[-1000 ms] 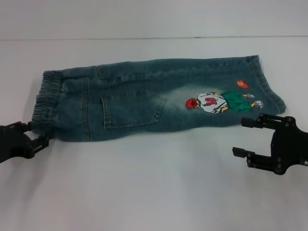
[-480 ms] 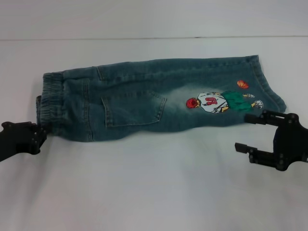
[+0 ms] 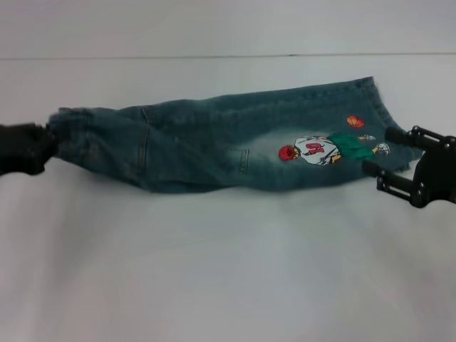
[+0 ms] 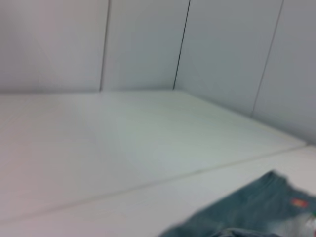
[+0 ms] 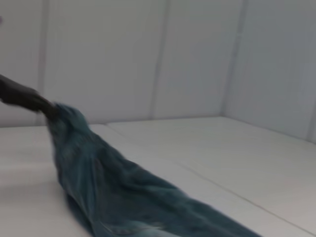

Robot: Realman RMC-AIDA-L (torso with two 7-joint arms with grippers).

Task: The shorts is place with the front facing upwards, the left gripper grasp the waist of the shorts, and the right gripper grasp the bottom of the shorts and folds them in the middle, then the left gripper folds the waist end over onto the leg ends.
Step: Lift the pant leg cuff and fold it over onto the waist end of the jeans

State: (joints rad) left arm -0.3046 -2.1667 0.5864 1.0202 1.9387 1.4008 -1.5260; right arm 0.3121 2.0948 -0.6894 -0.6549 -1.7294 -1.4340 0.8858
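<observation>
Denim shorts (image 3: 214, 146), two claws

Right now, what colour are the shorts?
The shorts are faded blue denim with a colourful cartoon patch, clearest in the head view.

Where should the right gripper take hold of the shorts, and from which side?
The leg hem of the shorts, near the cartoon patch. The right gripper is open beside that edge, so sliding in from the robot's right looks best; the left gripper holds the waist raised.
</observation>
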